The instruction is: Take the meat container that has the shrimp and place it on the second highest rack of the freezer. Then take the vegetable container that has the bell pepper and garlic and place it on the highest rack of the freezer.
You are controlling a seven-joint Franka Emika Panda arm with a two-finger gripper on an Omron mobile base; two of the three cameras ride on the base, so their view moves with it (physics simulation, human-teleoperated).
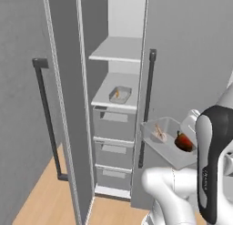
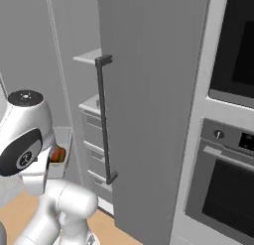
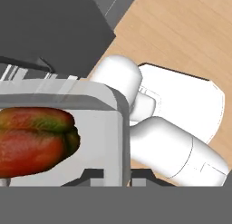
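Holding a glossy red-green bell pepper and pale garlic, the clear, boxy vegetable container hangs clenched by its rim in the pincer, at four o'clock of the open grey freezer's second-highest rack bearing the meat container, above wood floor.

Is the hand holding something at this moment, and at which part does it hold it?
Yes. The hand is shut on the vegetable container with the bell pepper, gripping its rim wall at one side edge.
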